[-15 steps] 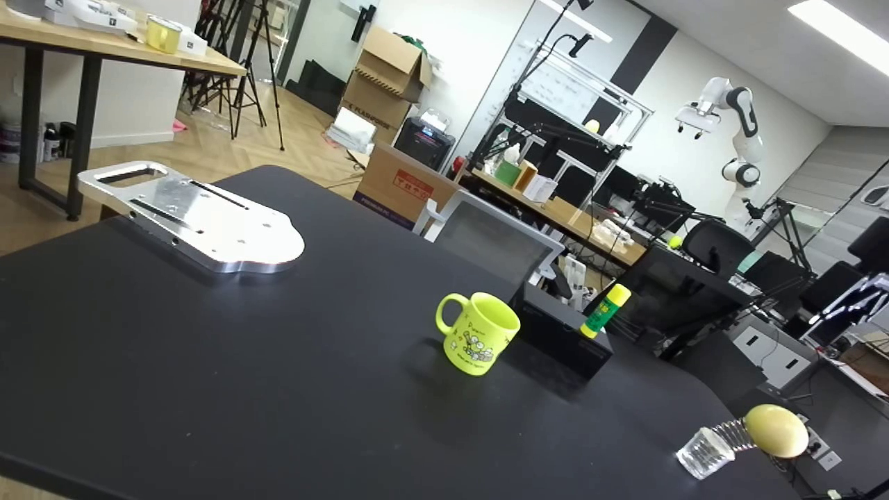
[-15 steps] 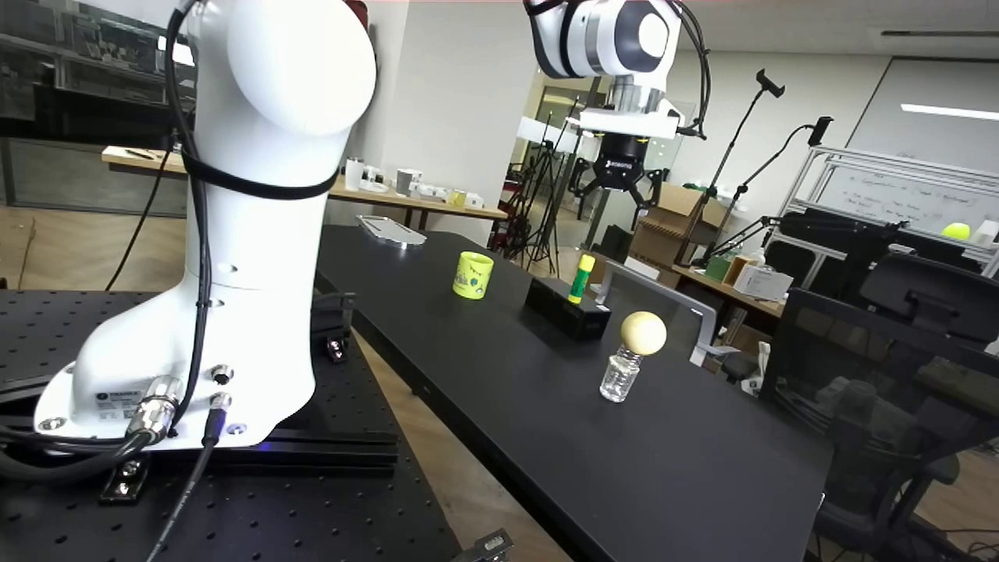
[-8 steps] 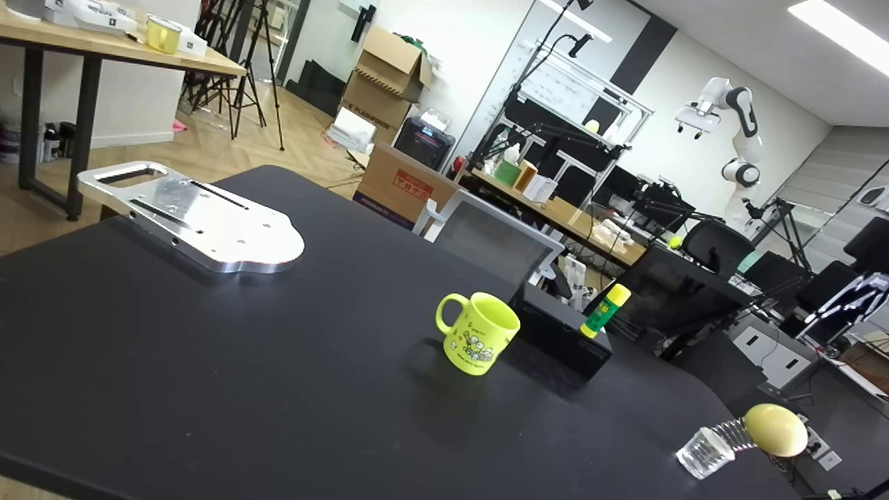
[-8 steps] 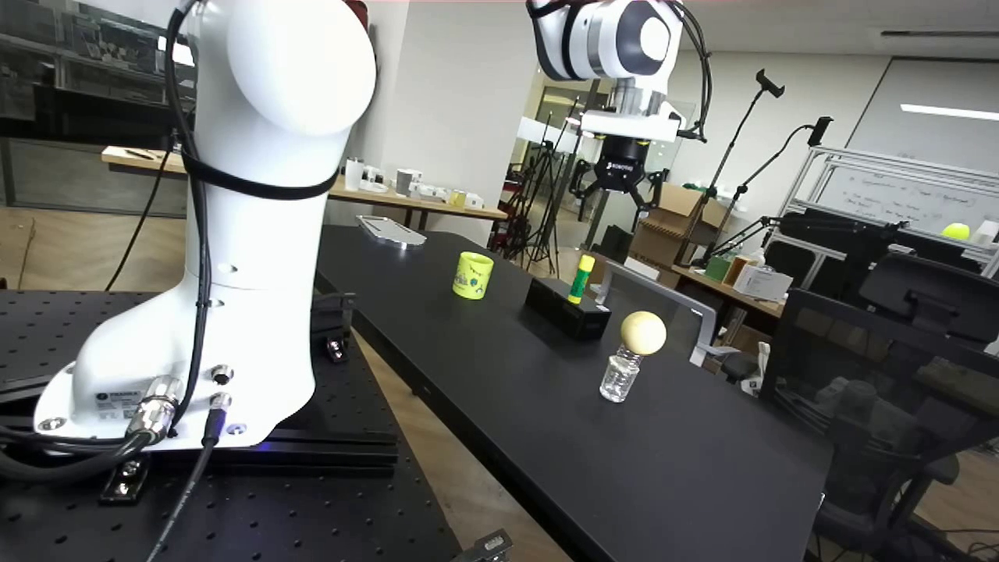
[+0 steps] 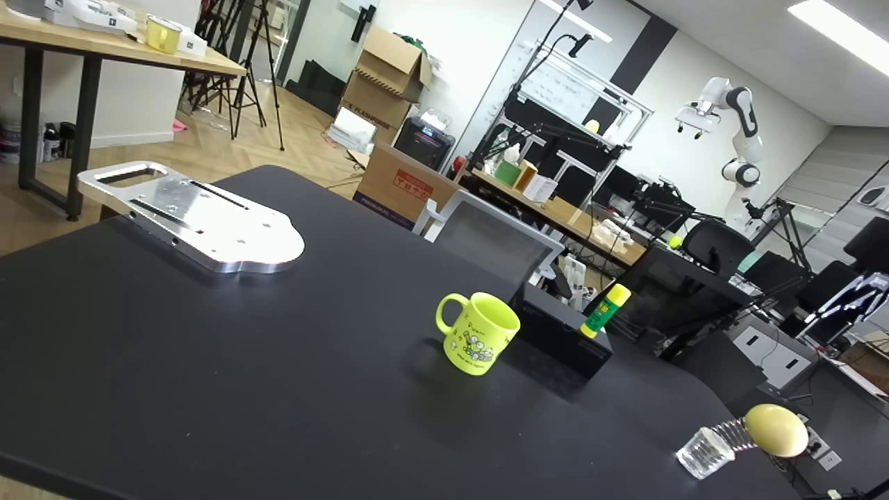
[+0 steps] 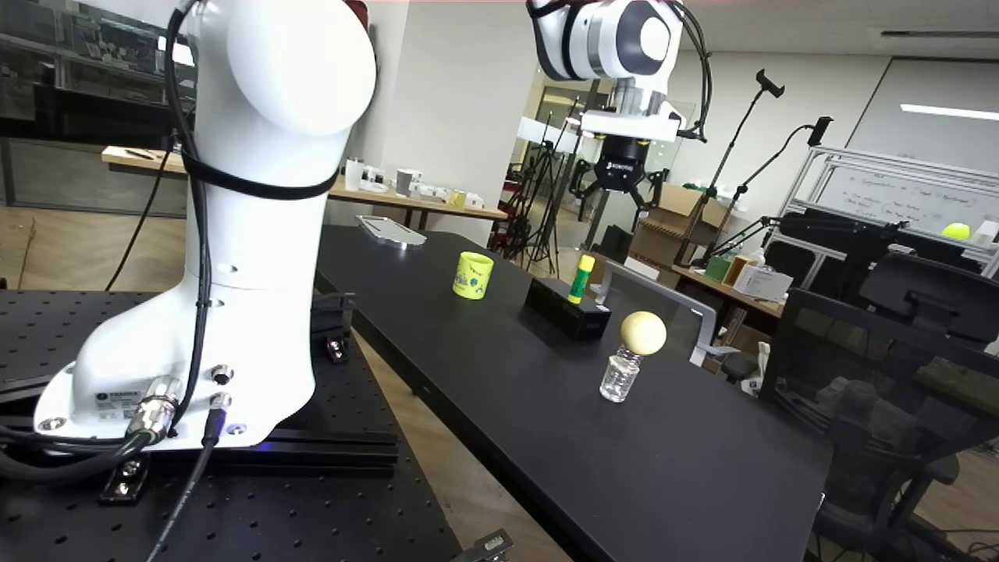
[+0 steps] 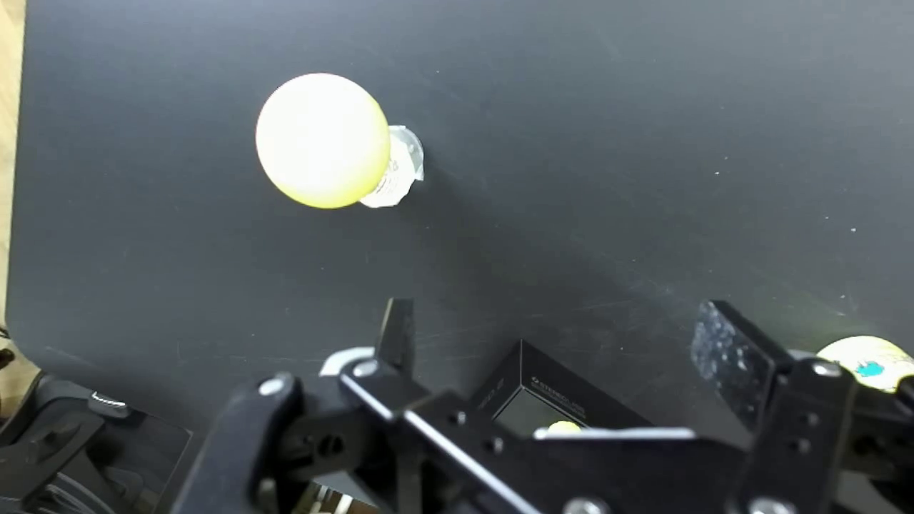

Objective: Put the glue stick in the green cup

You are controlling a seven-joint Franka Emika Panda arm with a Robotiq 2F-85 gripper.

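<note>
The glue stick, green with a yellow cap, stands upright on the end of a black box in both exterior views [image 5: 605,311] [image 6: 581,279]. In the wrist view only its yellow top [image 7: 564,427] shows above the gripper body. The green cup, a lime mug, stands upright on the black table, beside the box, in both exterior views [image 5: 479,333] [image 6: 472,275]. It is partly hidden by a finger at the right of the wrist view [image 7: 867,360]. My gripper [image 6: 610,209] is high above the table, pointing down. In the wrist view the gripper [image 7: 557,314] is open and empty.
The black box [image 6: 562,308] lies on the table [image 5: 333,403]. A clear jar [image 6: 620,377] with a pale yellow ball [image 6: 644,333] on a spring stands near it. A metal plate [image 5: 201,215] lies at the table's far end. A chair back [image 5: 489,236] stands behind the box.
The arm has shifted only very slightly in an exterior view. The glue stick, cup, box and jar have not moved.
</note>
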